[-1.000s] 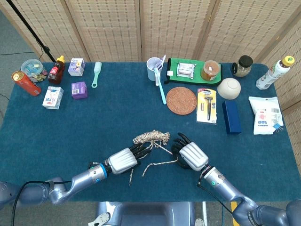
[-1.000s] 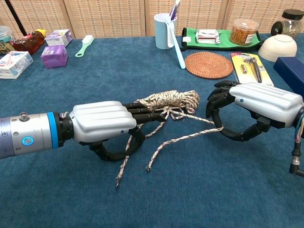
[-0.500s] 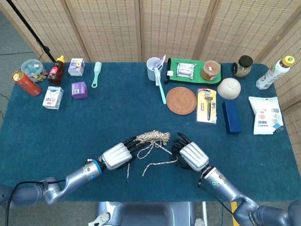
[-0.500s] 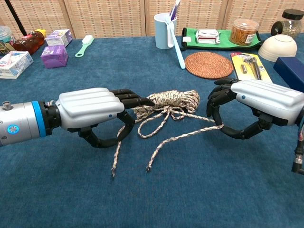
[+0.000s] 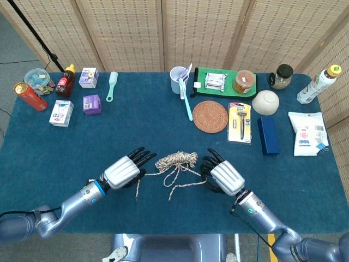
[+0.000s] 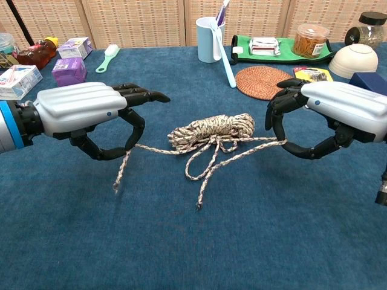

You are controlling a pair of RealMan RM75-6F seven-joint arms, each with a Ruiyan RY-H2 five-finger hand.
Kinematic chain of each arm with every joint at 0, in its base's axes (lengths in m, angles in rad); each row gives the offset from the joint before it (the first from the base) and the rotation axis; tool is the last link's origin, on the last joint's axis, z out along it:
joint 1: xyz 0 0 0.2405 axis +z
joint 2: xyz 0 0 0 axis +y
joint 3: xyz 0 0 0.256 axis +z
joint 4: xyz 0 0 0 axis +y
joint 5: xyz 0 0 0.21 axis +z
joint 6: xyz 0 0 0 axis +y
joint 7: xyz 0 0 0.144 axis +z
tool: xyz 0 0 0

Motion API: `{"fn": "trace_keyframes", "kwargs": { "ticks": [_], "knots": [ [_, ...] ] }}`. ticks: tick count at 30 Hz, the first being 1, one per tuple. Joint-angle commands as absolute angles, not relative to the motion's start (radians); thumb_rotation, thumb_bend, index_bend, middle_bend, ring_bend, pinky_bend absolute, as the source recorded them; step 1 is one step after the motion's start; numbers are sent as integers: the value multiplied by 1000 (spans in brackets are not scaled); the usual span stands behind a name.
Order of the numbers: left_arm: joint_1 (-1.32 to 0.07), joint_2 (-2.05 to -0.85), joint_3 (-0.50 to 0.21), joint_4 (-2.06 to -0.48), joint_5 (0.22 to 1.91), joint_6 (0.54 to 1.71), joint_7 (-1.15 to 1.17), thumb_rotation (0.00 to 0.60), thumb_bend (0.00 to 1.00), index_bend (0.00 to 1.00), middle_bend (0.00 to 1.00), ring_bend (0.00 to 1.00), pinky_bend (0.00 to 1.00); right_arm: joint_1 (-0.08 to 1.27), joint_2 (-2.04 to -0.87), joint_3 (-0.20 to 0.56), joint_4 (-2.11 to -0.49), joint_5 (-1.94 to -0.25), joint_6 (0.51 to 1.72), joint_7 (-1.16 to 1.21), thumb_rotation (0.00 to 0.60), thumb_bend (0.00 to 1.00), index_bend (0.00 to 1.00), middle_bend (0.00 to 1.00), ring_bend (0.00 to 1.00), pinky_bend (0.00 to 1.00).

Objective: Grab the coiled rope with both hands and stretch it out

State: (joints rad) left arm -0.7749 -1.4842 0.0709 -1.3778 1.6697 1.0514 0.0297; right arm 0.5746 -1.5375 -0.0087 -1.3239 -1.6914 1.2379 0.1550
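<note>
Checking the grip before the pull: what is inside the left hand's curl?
A rope strand runs through the left hand, its frayed end hanging below. Actual finger contact is hidden behind the hand.

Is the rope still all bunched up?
Mostly. The rope is still a bundle mid-table, with only one strand pulled out toward each hand.

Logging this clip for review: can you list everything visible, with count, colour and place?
rope: 1, beige speckled, coiled at table centre
table: 1, blue cloth
mug: 1, pale blue, back centre
coaster: 1, brown woven, right of centre
tray: 1, green, back
bowl: 1, cream, upturned, right
can: 1, red, far left
brush: 1, mint, back left
left hand: pinches a rope strand
right hand: pinches the other strand
</note>
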Motion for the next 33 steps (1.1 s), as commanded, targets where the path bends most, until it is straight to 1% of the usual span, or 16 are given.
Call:
{"fn": "trace_keyframes", "kwargs": {
  "ticks": [1, 11, 19, 33],
  "knots": [
    [-764, -1464, 66, -1387, 1663, 1064, 28, 600, 559, 753, 23, 0, 0, 572, -1528, -1, -1328, -1687, 1247, 153, 600, 469, 691, 391, 221, 0],
    [-729, -1385, 59, -1404, 1645, 1100, 20, 600, 559, 762, 34, 0, 0, 565, -1495, 14, -1327, -1680, 1268, 151, 600, 471, 700, 401, 231, 0],
    [-681, -1291, 50, -1418, 1621, 1148, 13, 600, 559, 762, 34, 0, 0, 559, -1468, 30, -1313, -1665, 1282, 164, 600, 472, 701, 403, 233, 0],
    [-623, -1206, 34, -1389, 1595, 1188, -11, 600, 559, 762, 34, 0, 0, 542, -1424, 51, -1307, -1636, 1297, 162, 600, 473, 701, 403, 234, 0]
  ]
}}
